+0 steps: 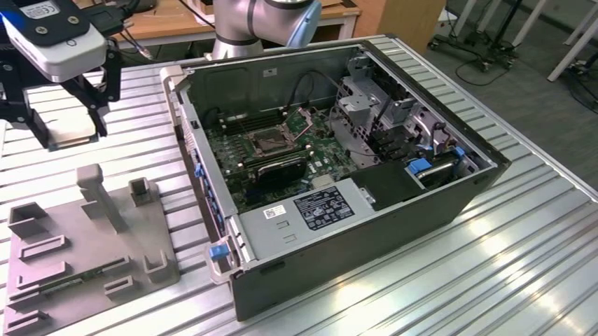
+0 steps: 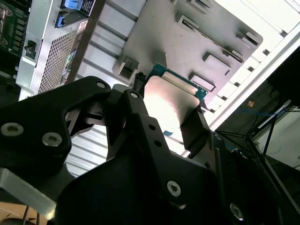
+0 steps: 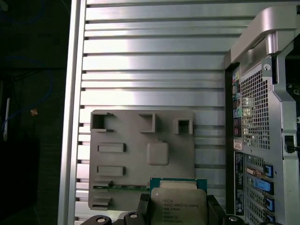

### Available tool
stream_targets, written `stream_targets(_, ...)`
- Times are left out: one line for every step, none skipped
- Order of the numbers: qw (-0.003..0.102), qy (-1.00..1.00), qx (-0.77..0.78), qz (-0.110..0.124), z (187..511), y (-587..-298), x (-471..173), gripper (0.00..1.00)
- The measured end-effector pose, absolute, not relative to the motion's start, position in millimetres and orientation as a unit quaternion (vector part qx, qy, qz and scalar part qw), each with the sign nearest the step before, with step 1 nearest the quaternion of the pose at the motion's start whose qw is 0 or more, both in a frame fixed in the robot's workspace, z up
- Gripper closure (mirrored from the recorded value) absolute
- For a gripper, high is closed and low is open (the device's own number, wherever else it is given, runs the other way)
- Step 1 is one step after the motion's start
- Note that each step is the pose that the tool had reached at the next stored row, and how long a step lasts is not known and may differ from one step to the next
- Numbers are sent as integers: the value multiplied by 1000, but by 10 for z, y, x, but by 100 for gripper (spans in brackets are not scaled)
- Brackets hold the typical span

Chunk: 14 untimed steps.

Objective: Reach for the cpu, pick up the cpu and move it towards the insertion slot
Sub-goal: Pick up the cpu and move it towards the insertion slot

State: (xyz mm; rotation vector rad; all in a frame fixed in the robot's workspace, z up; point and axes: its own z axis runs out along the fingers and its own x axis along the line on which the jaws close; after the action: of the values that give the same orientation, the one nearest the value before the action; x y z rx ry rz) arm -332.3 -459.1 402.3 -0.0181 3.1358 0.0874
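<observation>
Gripper and cpu hang together in the air, off to the exterior view's left of the open computer case and well apart from it. The two black fingers are closed on opposite edges of the cpu and pinch it between them. In the second wrist view the gripper frames the cpu, whose silvery plate catches the light and whose green rim shows along one edge. In the first wrist view the cpu sits in the gripper with its metal top plate towards the camera.

The case lies on its side on a ribbed aluminium table, its side panel off and the green motherboard exposed. The insertion slot sits on that board inside the case: a dark square in a silvery bracket, towards the case wall on the exterior view's left. The cpu is outside the case, not over the slot.

A grey plastic tray lies flat on the table beside the case, on the exterior view's left of it; the first wrist view shows the tray from above. A thin green circuit strip rests in one of its long recesses. The cpu touches neither tray nor table.
</observation>
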Motion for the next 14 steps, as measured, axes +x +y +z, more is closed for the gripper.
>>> stream_targets(2,1000,-6,28,4023,-4591,-3317,45)
stream_targets(2,1000,-6,28,4022,-4591,-3312,45)
stream_targets(2,1000,-6,28,4022,-4591,-3306,45)
stream_targets(2,1000,-6,28,4022,-4591,-3301,45)
stream_targets(2,1000,-6,28,4021,-4591,-3296,45)
stream_targets(2,1000,-6,28,4021,-4591,-3290,45)
stream_targets(2,1000,-6,28,4021,-4591,-3285,45)
stream_targets(2,1000,-6,28,4022,-4591,-3280,45)
stream_targets(2,1000,-6,28,4022,-4591,-3274,45)
stream_targets(2,1000,-6,28,4021,-4591,-3269,45)
stream_targets(2,1000,-6,28,4021,-4591,-3264,45)
stream_targets(2,1000,-6,28,4021,-4591,-3259,45)
stream_targets(2,1000,-6,28,4021,-4591,-3254,45)
stream_targets(2,1000,-6,28,4021,-4591,-3249,45)
